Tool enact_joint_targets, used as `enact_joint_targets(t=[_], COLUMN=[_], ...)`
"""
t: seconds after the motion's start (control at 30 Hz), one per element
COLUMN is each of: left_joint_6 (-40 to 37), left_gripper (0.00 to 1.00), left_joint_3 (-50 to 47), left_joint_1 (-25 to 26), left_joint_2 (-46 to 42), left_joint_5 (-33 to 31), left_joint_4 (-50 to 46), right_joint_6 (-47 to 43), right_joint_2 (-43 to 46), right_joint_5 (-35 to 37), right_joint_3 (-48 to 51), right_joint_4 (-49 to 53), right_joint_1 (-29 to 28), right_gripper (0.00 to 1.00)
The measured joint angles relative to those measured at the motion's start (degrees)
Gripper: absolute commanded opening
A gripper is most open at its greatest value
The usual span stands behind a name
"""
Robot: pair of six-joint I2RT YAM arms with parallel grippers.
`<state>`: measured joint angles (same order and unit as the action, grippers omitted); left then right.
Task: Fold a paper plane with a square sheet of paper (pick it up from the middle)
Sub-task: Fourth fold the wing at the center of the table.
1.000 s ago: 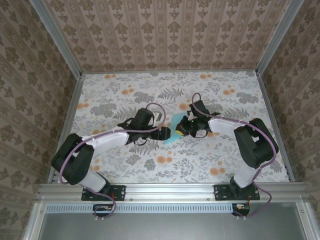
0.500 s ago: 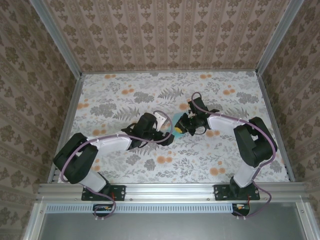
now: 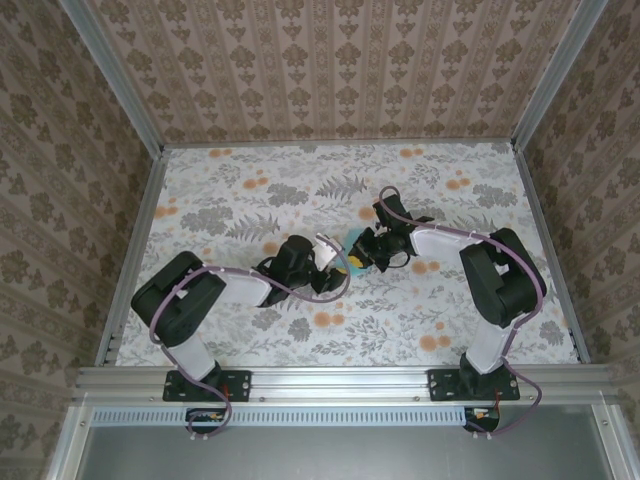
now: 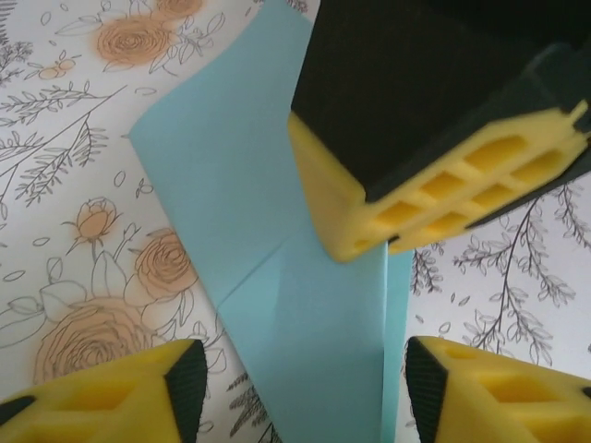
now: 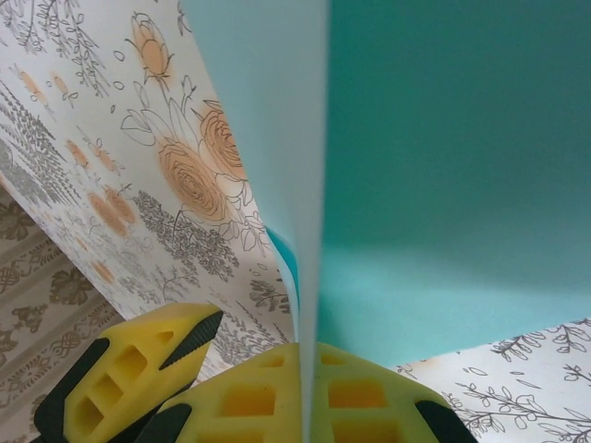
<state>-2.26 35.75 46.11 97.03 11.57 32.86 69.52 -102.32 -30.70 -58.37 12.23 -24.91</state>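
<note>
A light turquoise square sheet of paper (image 4: 231, 185), partly folded with a diagonal crease showing, is being held near the middle of the floral-patterned tabletop (image 4: 65, 231), between the tips of the two arms. It is being pinched by the right gripper (image 5: 309, 401). In the right wrist view, that gripper's yellow finger pads (image 5: 360, 397) are being pressed together on a fold of the sheet. The fold is being seen edge-on there, running straight out from between the pads.

In the left wrist view, a yellow and black finger of that same gripper is being seen from the side, set against the sheet just beside the crease. The left gripper (image 4: 300, 397) is being held with its jaws apart, with a yellow fingertip (image 4: 111, 397) at either side of the sheet's near end. Nothing is being gripped by it, and whether the paper is being touched by those fingertips cannot be told.

In the overhead view, both grippers are being shown tip to tip over the sheet.
</note>
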Motion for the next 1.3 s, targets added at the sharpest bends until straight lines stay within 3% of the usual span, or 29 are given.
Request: enact_joint_targets(t=[0.23,0.4,0.53,0.6,0.73,0.83,1.3], left_joint_6=[-3.17,-4.59,-5.29,-5.29,-4.98,-3.82,11.02], left_gripper=[0.47,0.26,0.16,0.13,0.08,0.06,0.06], left_joint_3=[-1.14,-1.25,-1.22,-1.22,-1.16,-1.16,-1.16], left_joint_1=[-0.02,-0.02,-0.02,-0.02,-0.22,-0.59,-1.97], left_joint_2=[1.95,2.6,3.13,3.37,3.45,3.52,3.52], left_joint_5=[2.14,3.72,4.74,5.2,6.1,7.19,10.32], left_joint_4=[4.94,5.4,5.4,5.4,5.22,4.9,4.87], right_joint_6=[0.2,0.24,0.55,0.63,0.48,-0.81,-13.99], right_joint_2=[0.0,0.0,0.0,0.0,0.0,0.5,10.01], right_joint_5=[-1.05,-1.25,-1.25,-1.25,-1.42,-1.36,-0.59], right_joint_3=[0.0,0.0,0.0,0.0,0.02,0.52,6.71], right_joint_4=[0.02,0.04,0.04,0.13,0.48,0.35,-2.45], right_joint_1=[0.24,0.44,0.55,0.55,0.92,1.75,3.54], right_gripper=[0.0,0.0,0.0,0.06,0.4,0.51,0.56])
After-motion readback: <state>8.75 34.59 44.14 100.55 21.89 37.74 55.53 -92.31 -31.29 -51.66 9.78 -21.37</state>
